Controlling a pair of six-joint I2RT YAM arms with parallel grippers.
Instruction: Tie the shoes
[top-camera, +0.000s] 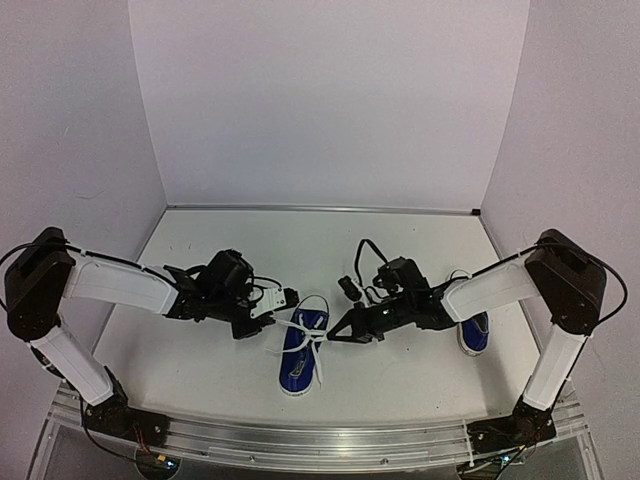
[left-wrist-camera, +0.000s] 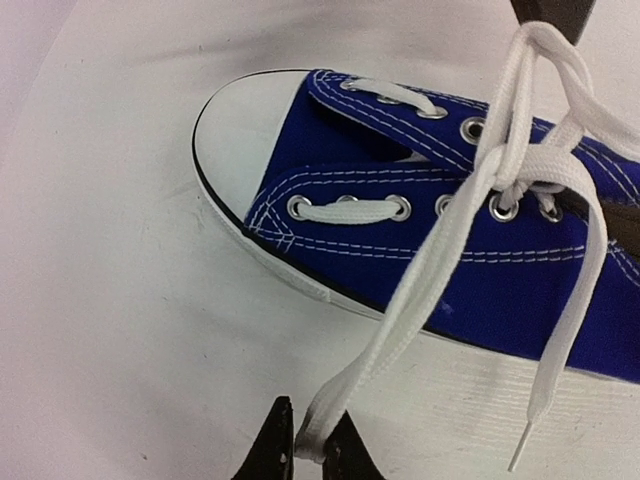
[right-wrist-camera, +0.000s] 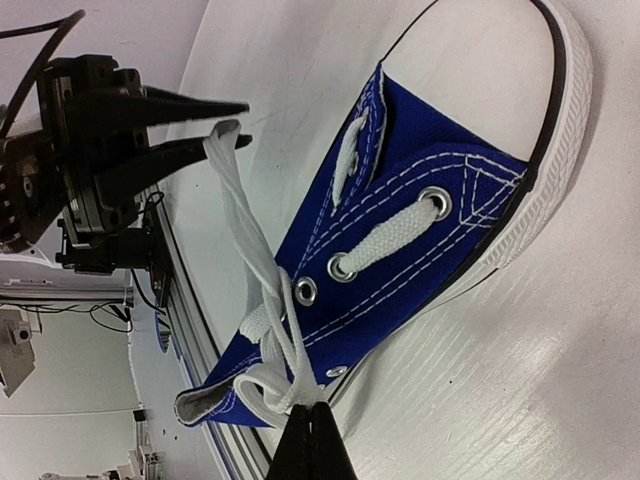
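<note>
Left claw (left-wrist-camera: 312, 452): jaws slightly parted, white lace (left-wrist-camera: 422, 280) lying loose between them;
Right claw (right-wrist-camera: 311, 432): pinched together on the lace loop above the eyelets (left-wrist-camera: 503, 208);
Shoe (top-camera: 298, 352): blue, on the table (top-camera: 200, 370) between the arms; second shoe (top-camera: 474, 332) beside the right arm;
Risk: loose strand may slip out as the right claw pulls, undoing the crossing

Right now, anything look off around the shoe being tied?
Nothing damaged. The left gripper has its jaws slightly apart, so the lace between them looks loosely held; the other lace end trails onto the table.
</note>
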